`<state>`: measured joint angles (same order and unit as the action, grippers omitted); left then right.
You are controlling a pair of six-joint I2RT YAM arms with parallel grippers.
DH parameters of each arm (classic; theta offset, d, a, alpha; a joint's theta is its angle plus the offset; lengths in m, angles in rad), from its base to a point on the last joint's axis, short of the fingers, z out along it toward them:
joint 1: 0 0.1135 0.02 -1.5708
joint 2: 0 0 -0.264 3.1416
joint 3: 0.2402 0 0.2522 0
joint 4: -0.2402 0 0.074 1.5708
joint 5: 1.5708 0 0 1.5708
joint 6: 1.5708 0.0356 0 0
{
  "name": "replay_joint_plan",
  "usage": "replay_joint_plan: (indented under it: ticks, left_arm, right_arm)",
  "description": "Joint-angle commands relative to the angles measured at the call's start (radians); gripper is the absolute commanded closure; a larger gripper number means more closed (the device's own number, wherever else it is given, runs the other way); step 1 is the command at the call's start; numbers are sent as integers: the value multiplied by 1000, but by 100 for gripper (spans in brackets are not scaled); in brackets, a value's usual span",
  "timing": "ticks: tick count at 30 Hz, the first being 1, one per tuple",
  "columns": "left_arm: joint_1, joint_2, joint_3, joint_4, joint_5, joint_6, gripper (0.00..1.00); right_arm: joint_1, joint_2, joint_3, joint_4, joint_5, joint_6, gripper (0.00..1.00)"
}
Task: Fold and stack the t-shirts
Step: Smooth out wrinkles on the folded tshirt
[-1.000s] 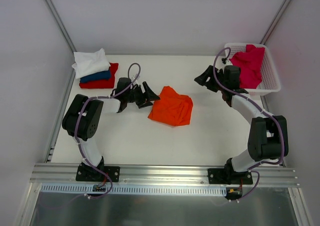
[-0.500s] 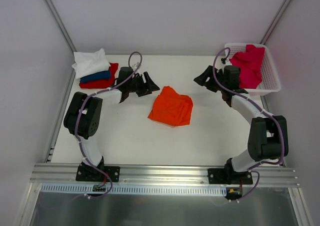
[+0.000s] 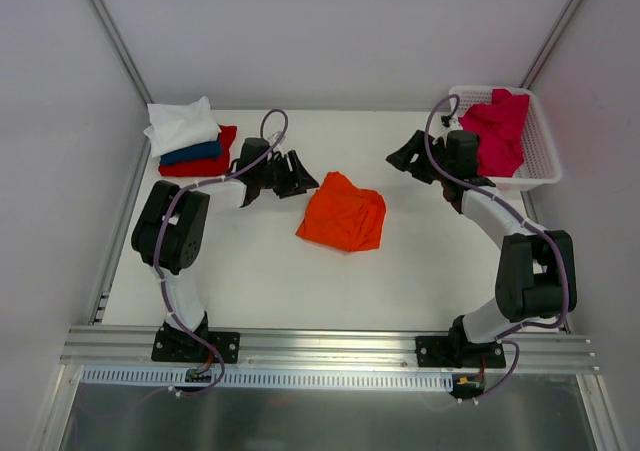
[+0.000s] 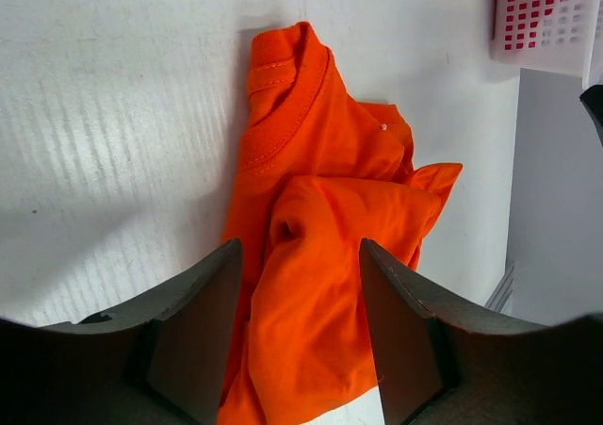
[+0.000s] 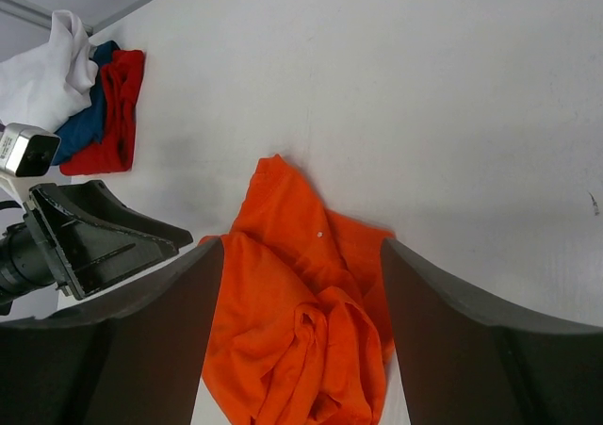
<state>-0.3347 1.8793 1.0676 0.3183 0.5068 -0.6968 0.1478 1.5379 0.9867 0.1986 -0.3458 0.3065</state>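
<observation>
A crumpled bright orange t-shirt (image 3: 343, 216) lies on the white table's middle; it also shows in the left wrist view (image 4: 320, 199) and the right wrist view (image 5: 301, 302). My left gripper (image 3: 303, 176) hovers just left of and behind it, open and empty (image 4: 300, 246). Farther to the right, near the basket, my right gripper (image 3: 403, 154) hangs open and empty (image 5: 301, 246). At the back left is a stack of a white (image 3: 182, 124), a dark blue (image 3: 192, 153) and a red t-shirt (image 3: 218, 156). A crimson-pink t-shirt (image 3: 497, 126) fills the basket.
The white lattice basket (image 3: 540, 161) stands at the back right corner, beside the right arm. Grey walls close the table on three sides. A metal rail (image 3: 320, 346) with both arm bases runs along the near edge.
My left gripper has moved back and a little right, toward the orange t-shirt's far left edge, and its jaws have narrowed. The right arm and the shirts have not moved.
</observation>
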Motion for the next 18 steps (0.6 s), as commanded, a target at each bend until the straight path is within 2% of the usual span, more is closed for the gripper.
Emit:
replay_joint_plan:
  ticks: [1, 7, 13, 16, 17, 18]
  left_arm:
    - [-32, 1, 8, 41, 22, -1, 48]
    - [-72, 24, 38, 39, 22, -10, 50]
    - [-93, 44, 52, 44, 19, -15, 59]
    - [-93, 46, 55, 42, 19, -15, 71]
    - [-92, 46, 57, 42, 22, -15, 82]
    - [-93, 46, 60, 42, 24, -15, 85]
  right_arm:
    - [7, -10, 6, 50, -12, 14, 29]
    - [10, -15, 1, 50, -10, 13, 29]
    - [10, -19, 0, 50, -9, 13, 29]
    - [9, -19, 0, 50, -9, 11, 29]
    - [9, -18, 0, 50, -10, 13, 29]
    - [9, -18, 0, 50, -10, 14, 29]
